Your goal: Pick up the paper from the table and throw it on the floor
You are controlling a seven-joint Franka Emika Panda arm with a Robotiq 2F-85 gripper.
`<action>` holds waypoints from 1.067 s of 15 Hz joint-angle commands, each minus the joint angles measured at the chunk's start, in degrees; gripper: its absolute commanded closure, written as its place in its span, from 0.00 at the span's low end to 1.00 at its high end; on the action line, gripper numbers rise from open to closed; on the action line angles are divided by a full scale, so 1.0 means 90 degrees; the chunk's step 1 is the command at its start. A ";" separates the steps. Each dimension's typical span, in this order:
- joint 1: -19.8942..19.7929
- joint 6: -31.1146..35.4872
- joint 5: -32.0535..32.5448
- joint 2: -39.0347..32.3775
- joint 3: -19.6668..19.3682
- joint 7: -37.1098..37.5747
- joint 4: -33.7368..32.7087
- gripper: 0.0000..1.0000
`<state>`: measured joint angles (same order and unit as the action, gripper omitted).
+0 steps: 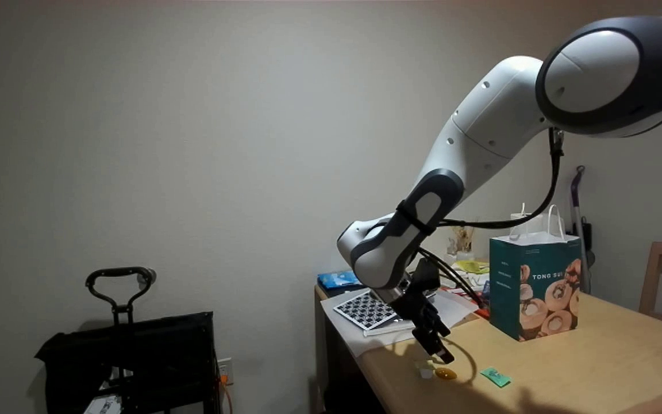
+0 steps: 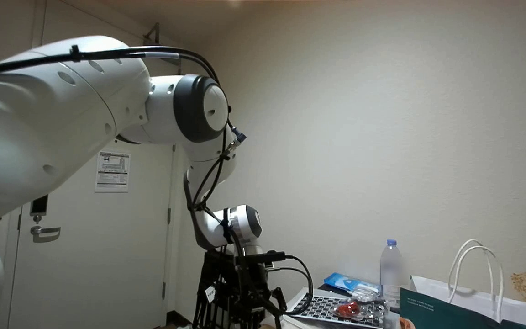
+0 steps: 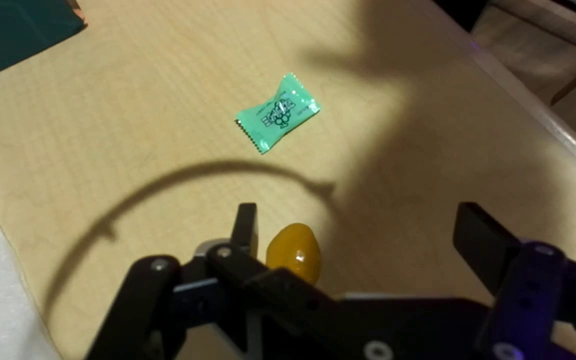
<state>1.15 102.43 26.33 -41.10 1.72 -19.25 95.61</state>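
Note:
A small whitish, see-through-looking piece (image 1: pixel 426 369), possibly the paper, lies on the pale tan table (image 1: pixel 624 351) beside a shiny amber-yellow piece (image 1: pixel 445 374). A green printed wrapper (image 1: pixel 496 377) lies farther right; it shows whole in the wrist view (image 3: pixel 279 114). A large white sheet (image 1: pixel 360 347) lies under a checkerboard. Which of these is the paper I cannot tell. My gripper (image 3: pixel 358 215) is open and empty, pointing down above the table. The amber piece (image 3: pixel 295 250) appears between its fingers, nearer the left one. The whitish piece is mostly hidden behind the gripper in the wrist view.
A teal printed bag (image 1: pixel 535 287) stands on the table behind the gripper. The checkerboard (image 1: pixel 365 309) and a bottle (image 2: pixel 391 269) are near the wall. The table edge (image 3: pixel 543 117) and floor (image 3: pixel 533 55) show at right in the wrist view. A black cart (image 1: pixel 135 351) stands left of the table in exterior view 1.

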 commanded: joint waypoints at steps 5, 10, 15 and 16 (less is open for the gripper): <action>0.0049 -0.0380 -0.0881 -0.0176 -0.0108 0.1195 -0.0408 0.00; 0.0085 -0.0154 -0.1298 -0.0170 -0.0158 0.1708 -0.0379 0.00; 0.0081 -0.0153 -0.2045 -0.0345 -0.0196 0.2878 -0.0616 0.00; 0.0081 -0.0127 -0.2269 -0.0414 -0.0193 0.3119 -0.0674 0.00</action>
<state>1.56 101.70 10.94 -42.88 0.40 3.15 91.88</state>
